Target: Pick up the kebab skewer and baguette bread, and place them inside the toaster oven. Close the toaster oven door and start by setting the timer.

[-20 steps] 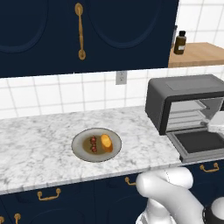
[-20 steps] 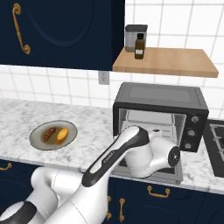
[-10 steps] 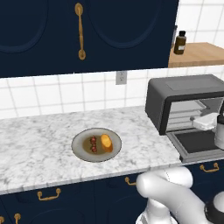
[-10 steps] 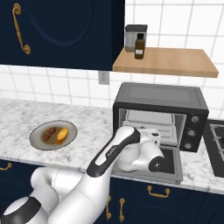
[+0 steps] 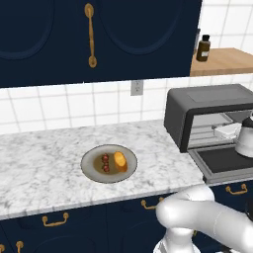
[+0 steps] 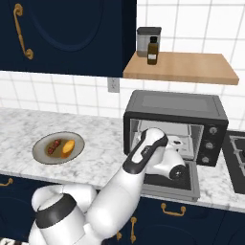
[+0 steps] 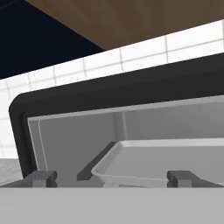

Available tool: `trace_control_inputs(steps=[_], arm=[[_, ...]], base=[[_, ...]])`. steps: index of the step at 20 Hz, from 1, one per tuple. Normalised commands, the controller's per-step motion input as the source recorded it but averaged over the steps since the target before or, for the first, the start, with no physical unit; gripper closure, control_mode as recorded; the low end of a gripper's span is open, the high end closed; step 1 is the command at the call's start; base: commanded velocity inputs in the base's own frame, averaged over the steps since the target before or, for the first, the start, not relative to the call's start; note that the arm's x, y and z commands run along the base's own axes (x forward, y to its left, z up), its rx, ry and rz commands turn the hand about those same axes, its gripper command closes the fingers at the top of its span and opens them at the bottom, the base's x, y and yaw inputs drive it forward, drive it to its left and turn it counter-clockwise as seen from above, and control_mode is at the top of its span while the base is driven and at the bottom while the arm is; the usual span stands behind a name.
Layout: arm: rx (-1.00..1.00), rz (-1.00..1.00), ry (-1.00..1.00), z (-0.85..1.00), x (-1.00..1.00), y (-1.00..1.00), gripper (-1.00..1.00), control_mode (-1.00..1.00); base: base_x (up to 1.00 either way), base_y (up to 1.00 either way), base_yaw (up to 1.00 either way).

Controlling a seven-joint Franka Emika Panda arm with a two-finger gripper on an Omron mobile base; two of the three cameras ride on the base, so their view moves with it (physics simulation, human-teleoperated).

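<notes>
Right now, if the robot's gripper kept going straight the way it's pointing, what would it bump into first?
Probably the pale tray inside the toaster oven. The open gripper points into the oven's open front, with the tray right ahead of its fingertips. How far off the tray sits is hard to judge.

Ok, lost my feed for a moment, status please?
Gripper open, empty, facing toaster oven. Toaster oven door down. Kebab skewer and baguette bread on plate. Nothing in the way.

Kebab skewer (image 5: 105, 163) beside baguette bread (image 5: 120, 161); toaster oven door (image 5: 225, 163) down.
</notes>
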Motion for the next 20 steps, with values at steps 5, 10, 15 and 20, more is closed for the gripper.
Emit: trace_control_inputs(steps=[5, 10, 15, 20], arm=[[-0.01, 0.0, -0.07, -0.32, 0.36, -0.03, -1.0, -1.0], [0.0, -0.02, -0.02, -0.12, 0.45, -0.03, -1.0, -1.0], [0.0, -0.01, 0.0, 0.0, 0.49, -0.1, -1.0, -1.0], [0.0, -0.02, 0.0, -0.21, 0.38, -0.07, -1.0, -1.0]], base=[[0.0, 0.0, 0.0], [0.0, 0.0, 0.0], [0.0, 0.0, 0.0], [0.0, 0.0, 0.0]])
